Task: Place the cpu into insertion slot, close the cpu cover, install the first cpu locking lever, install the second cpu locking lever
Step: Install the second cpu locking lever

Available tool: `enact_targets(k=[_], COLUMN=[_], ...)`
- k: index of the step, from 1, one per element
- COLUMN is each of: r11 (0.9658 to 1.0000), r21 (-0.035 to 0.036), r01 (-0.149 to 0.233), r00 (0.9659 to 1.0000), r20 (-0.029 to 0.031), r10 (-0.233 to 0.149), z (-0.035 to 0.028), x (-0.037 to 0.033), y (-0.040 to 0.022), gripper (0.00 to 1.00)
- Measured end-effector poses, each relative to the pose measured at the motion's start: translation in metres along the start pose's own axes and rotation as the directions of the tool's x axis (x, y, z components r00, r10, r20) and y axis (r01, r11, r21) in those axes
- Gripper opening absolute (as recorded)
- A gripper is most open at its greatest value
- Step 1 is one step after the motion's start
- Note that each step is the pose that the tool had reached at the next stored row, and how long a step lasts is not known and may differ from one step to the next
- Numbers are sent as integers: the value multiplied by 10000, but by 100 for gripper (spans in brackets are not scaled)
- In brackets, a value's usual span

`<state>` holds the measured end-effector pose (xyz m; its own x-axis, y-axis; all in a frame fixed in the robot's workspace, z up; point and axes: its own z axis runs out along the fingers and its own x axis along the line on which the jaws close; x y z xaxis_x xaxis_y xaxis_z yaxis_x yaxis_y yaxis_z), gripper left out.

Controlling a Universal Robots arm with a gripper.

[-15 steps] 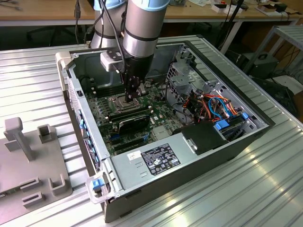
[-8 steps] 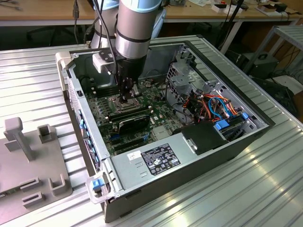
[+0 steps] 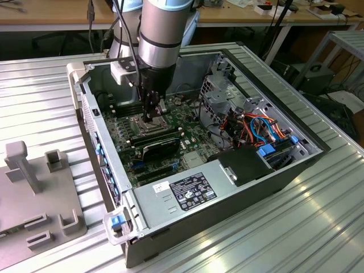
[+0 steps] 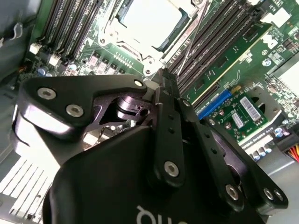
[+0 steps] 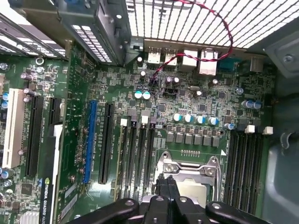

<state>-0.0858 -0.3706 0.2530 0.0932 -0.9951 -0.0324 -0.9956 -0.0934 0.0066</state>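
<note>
The cpu [image 4: 149,21] lies flat in the insertion slot [image 3: 149,124] on the green motherboard, its pale metal top showing. The silvery cpu cover [image 4: 113,35] lies down around it, framing the chip; in the first wrist view the cover [image 5: 187,166] sits just past my fingertips, with the cpu [image 5: 194,190] in its window. A thin wire locking lever [image 4: 190,39] runs along one side of the socket. My gripper [image 4: 163,77] hangs low at the socket's edge beside that lever, fingers pressed together and shut, nothing visibly between them. The exterior view has the gripper [image 3: 151,115] right over the socket.
Black memory slots [image 4: 219,37] flank the socket on both sides. A graphics card [image 3: 162,147], a power supply [image 3: 187,190] and a drive bay with orange and blue cables [image 3: 259,128] crowd the open case. A grey fixture [image 3: 34,187] stands on the ribbed table outside.
</note>
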Motion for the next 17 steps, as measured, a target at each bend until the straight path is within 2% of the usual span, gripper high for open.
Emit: enact_targets(k=[5, 10, 12, 17], r11=[9998, 9993, 9991, 9990], r21=[-182, -382, -414, -414], r01=[-25, -46, -54, -149], r00=[10000, 10000, 10000, 9999], r20=[7, -2, -15, -50], r10=[25, 46, 54, 147], z=[-14, -15, -16, -4], x=[5, 20, 33, 84], y=[-62, -192, -230, -232], gripper=[11, 11, 11, 11])
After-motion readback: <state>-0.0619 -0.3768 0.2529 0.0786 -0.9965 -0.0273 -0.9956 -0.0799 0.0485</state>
